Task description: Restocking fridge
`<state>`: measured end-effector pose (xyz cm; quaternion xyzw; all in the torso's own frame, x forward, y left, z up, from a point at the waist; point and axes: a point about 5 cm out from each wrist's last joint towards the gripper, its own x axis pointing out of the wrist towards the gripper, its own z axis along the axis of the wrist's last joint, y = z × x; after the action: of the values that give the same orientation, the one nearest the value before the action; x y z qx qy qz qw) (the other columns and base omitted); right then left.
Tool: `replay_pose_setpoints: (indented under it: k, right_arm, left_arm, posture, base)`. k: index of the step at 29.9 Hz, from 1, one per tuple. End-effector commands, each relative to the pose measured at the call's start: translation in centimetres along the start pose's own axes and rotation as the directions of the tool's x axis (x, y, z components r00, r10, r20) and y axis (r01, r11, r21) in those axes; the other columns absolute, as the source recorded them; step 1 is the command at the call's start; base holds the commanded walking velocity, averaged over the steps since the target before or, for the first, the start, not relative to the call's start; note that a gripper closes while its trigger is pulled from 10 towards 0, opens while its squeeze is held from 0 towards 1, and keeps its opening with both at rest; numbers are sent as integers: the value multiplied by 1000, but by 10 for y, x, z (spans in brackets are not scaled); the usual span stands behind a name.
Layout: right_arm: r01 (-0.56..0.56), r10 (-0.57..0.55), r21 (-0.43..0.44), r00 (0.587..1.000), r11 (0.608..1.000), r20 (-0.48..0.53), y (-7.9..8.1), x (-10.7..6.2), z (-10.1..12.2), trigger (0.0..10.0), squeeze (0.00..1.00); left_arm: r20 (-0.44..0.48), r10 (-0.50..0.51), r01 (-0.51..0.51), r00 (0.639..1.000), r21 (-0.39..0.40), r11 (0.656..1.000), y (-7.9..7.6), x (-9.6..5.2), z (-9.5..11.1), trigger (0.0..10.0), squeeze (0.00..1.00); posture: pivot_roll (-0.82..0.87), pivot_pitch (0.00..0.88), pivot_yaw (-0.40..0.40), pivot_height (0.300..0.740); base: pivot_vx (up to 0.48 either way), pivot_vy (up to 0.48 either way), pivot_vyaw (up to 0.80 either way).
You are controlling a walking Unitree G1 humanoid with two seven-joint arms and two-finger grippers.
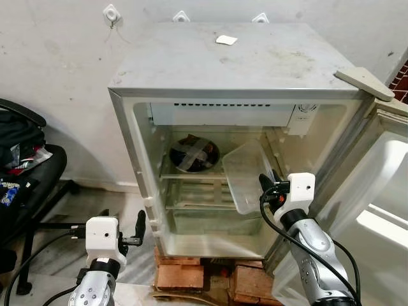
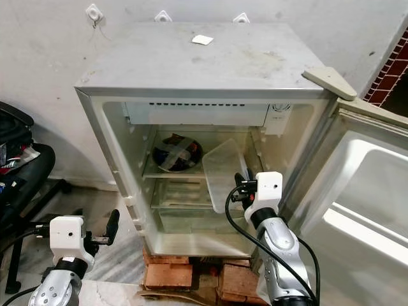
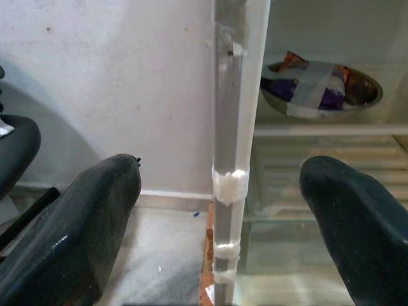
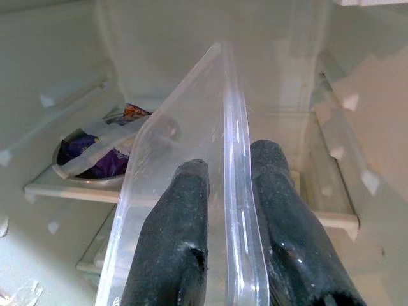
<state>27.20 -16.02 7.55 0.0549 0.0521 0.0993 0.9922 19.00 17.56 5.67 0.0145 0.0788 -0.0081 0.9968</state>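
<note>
The small fridge (image 1: 229,64) stands open before me. A metal bowl (image 1: 193,154) sealed with grey tape sits on its upper shelf. My right gripper (image 4: 233,162) is shut on the rim of a clear plastic container (image 1: 247,172), which is held tilted on edge inside the right half of the fridge, at the height of that shelf. The bowl (image 4: 95,153) lies beyond and to the left of the container (image 4: 185,115). My left gripper (image 1: 137,226) hangs open and low, outside the fridge by its left front edge (image 3: 233,127), holding nothing.
The fridge door (image 1: 382,191) swings out wide to the right. Red bricks (image 1: 182,274) prop the fridge up off the floor. A black chair (image 1: 32,172) with clutter stands at the left. A white scrap (image 1: 225,40) lies on the fridge top.
</note>
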Motion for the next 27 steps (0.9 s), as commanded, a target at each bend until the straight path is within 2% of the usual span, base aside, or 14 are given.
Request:
replay_pose_setpoints:
  k: [1,9,16,22,27]
  right_arm:
    - [-5,5,-4,1000,1000,10,2,4,3,10000,0]
    - [-11,11,-4,1000,1000,8,3,5,3,10000,0]
    - [-20,20,-6,1000,1000,7,5,6,2,10000,0]
    - [-57,57,-9,998,998,0,11,13,0,10000,0]
    - [-36,36,-4,999,999,3,16,30,5,10000,0]
  left_arm:
    - [9,-9,9,1000,4,1000,1,0,4,10000,0]
    - [10,-12,12,1000,2,1000,0,0,4,10000,0]
    - [6,-8,8,1000,3,1000,-1,-1,4,10000,0]
    - [5,6,-6,1000,9,1000,1,-4,7,10000,0]
    - [-12,16,-15,1000,22,1000,3,-17,7,10000,0]
  posture:
    - [68,19,-21,740]
    - [69,20,-22,740]
    - [73,25,-24,740]
    - [98,60,-30,740]
    - [132,122,-40,740]
  base:
    - [277,0,0]
    - [274,0,0]
    - [0,0,0]
    - [0,0,0]
    - [0,0,0]
